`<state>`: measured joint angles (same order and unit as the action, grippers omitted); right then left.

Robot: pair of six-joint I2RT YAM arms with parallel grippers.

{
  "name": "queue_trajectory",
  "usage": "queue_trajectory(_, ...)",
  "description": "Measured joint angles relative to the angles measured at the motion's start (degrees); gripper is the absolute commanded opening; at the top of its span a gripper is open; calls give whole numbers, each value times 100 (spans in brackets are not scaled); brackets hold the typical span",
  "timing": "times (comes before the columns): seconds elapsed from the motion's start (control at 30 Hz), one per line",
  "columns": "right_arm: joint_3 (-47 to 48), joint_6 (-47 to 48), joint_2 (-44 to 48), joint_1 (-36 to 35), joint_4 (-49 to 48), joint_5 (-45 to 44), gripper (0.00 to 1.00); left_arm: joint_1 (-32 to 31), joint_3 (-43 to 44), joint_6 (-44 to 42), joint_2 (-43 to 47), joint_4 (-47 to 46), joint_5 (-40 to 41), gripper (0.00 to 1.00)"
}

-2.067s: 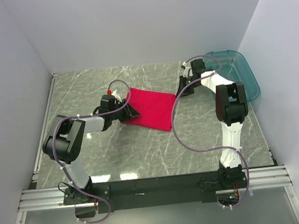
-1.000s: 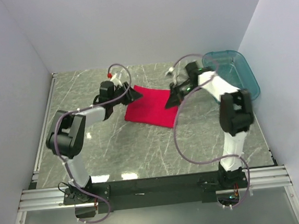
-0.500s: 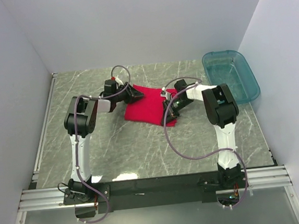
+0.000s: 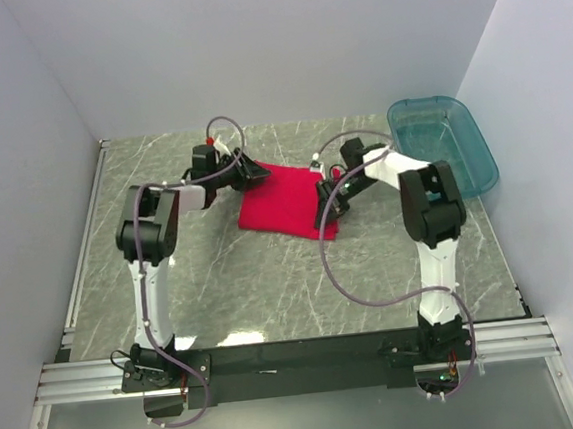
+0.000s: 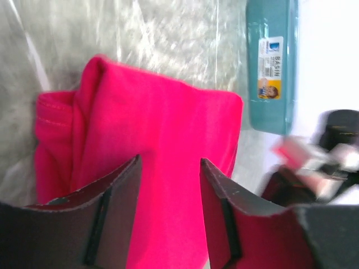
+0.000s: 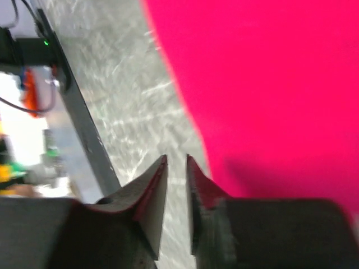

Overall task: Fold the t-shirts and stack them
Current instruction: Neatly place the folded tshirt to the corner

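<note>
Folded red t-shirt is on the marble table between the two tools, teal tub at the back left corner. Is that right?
Not quite. The top external view shows the teal tub at the back right corner, not the back left. The rest stands: the folded red t-shirt lies on the marble table between the left tool and the right tool.

Top external: fixed, high at the near edge, facing down and forward over the whole worktop [image 4: 222,280]. Left wrist: close and low, facing across the red t-shirt [image 5: 168,123] toward the teal tub [image 5: 269,67]. Right wrist: closer still, at that cloth's edge. Shared throughout: red t-shirt, worktop.
</note>
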<state>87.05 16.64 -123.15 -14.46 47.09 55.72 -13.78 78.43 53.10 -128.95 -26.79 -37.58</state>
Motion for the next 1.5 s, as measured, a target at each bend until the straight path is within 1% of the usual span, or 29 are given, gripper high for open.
queue_trajectory(0.03,0,179,205,31,103,-39,33,11,0,-249,197,254,116,54)
queue_trajectory(0.1,-24,411,813,90,186,-374,38,37,-13,-817,796,809,463,57)
queue_trajectory(0.2,-439,400,2221,122,-319,-1305,55,72,-188,-1628,1899,1388,1047,59)
queue_trajectory(0.23,-616,358,2632,129,-546,-1600,69,83,-282,-1827,2201,1493,1182,59)
queue_trajectory(0.33,-1384,129,3971,164,-1436,-2651,100,90,-581,-2323,2844,1742,1515,61)
queue_trajectory(0.37,-1657,57,4293,190,-1740,-2876,100,83,-651,-2439,2879,1847,1576,62)
queue_trajectory(0.43,-1967,-76,4616,400,-1932,-2811,100,55,-713,-2599,2693,2124,1676,63)
queue_trajectory(0.53,-2022,-68,4555,994,-1871,-2124,100,-31,-715,-2750,2000,2583,1810,63)
queue_trajectory(0.6,-2288,-50,4559,1325,-2009,-1707,100,-79,-737,-2800,1565,2830,1825,63)
queue_trajectory(0.63,-2476,-50,4614,1416,-2022,-1578,100,-90,-761,-2765,1397,2769,1672,63)
queue_trajectory(0.73,-2859,-48,4741,1499,-1996,-1241,100,-98,-614,-2839,1377,2826,1705,63)
queue_trajectory(0.93,-2909,-46,4756,1648,-2031,-907,100,-127,-323,-2933,1102,2955,1287,58)
queue_trajectory(0.97,-2909,-48,4756,1683,-2035,-872,100,-155,-225,-2973,1032,3014,1231,54)
queue_trajectory(1.03,-2909,-50,4756,1735,-2048,-822,100,-232,-37,-3016,903,3136,1147,39)
queue_trajectory(1.07,-2909,-50,4756,1757,-2052,-798,100,-275,24,-3040,846,3204,1156,26)
queue_trajectory(1.1,-2909,-50,4756,1773,-2050,-778,100,-306,66,-3058,809,3259,1163,1)
queue_trajectory(1.2,-2909,-50,4756,1797,-2050,-686,100,-339,184,-2990,774,3451,1333,1)
queue_trajectory(1.3,-2909,-50,4756,1803,-2050,-627,100,-236,168,-2830,850,3569,1521,0)
queue_trajectory(1.4,-2909,-48,4756,1821,-2048,-560,99,179,175,-2813,979,3906,1825,0)
queue_trajectory(1.5,-2909,-44,4756,1825,-2041,-496,99,896,409,-2970,1019,4387,2389,1)
